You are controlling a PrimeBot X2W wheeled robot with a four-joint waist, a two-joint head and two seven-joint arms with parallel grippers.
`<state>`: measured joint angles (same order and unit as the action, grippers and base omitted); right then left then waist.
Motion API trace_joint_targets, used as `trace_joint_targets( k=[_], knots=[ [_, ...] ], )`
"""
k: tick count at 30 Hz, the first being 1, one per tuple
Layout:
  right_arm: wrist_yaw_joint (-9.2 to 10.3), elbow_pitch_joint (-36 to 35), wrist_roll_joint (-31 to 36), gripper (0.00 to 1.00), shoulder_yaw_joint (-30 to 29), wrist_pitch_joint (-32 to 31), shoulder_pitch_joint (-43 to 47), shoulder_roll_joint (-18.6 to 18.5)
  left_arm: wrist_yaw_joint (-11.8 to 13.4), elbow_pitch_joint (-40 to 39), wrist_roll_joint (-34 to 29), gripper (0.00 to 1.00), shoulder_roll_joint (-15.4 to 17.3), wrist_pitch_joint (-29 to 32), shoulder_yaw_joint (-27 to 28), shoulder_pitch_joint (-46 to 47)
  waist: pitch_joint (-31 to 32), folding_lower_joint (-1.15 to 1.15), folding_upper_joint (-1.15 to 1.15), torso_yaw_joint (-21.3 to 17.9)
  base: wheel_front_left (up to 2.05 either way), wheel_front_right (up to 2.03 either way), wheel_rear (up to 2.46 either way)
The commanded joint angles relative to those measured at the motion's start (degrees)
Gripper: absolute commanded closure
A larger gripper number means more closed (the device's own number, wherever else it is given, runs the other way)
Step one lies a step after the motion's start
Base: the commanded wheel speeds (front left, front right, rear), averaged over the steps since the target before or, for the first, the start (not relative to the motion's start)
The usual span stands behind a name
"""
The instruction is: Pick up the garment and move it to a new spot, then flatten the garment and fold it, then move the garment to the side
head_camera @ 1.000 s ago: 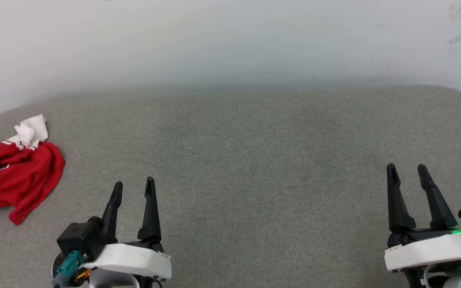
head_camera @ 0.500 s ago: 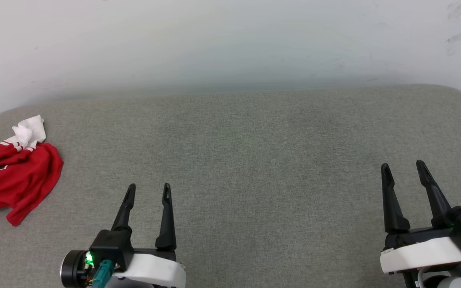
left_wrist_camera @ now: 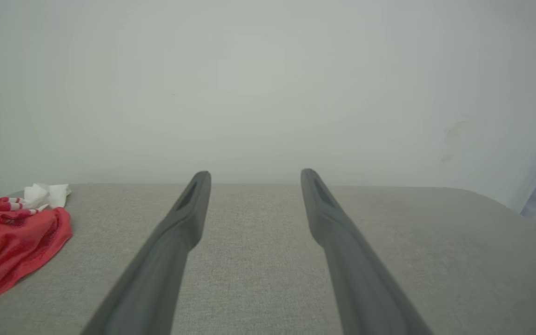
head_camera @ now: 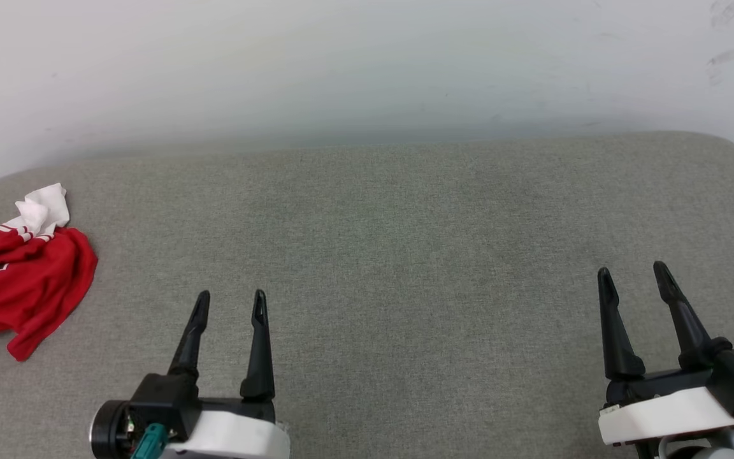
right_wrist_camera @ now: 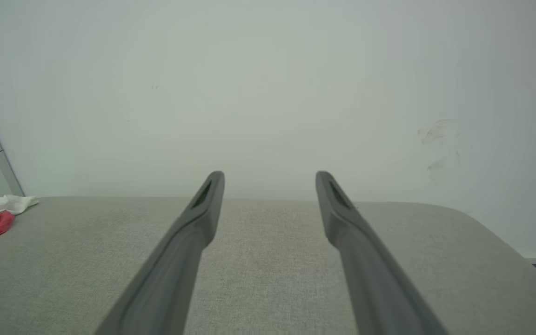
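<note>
Left fingers point(head_camera: 190, 338) and right fingers point(head_camera: 613, 331) gape wide, empty; the garment point(head_camera: 23, 280) (apparently crumpled) lies well left of both.

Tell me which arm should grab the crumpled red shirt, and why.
Left. The open left hand sits far nearer the garment, crumpled at far left; the right hand is at far right.
</note>
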<state>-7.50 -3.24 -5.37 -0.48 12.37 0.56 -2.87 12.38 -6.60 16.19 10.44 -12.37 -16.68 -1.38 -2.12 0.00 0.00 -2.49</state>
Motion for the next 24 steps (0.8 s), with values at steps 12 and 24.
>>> trace_joint_targets(
  k=[12,24],
  knots=[
    [0.02,2.79,-1.26,0.0,-0.51,1.71,1.01,0.0,-13.12,4.32,-4.28,0.0,-5.83,-1.7,8.26,-4.0,0.1,0.0,0.0,-0.21,0.0,0.0,0.0],
    [0.02,2.83,2.85,0.0,-0.19,2.9,1.86,0.0,-17.85,5.84,-9.68,0.0,-7.52,-2.93,11.61,-4.68,0.15,0.0,0.0,-0.43,0.0,0.0,0.0]
  ],
)
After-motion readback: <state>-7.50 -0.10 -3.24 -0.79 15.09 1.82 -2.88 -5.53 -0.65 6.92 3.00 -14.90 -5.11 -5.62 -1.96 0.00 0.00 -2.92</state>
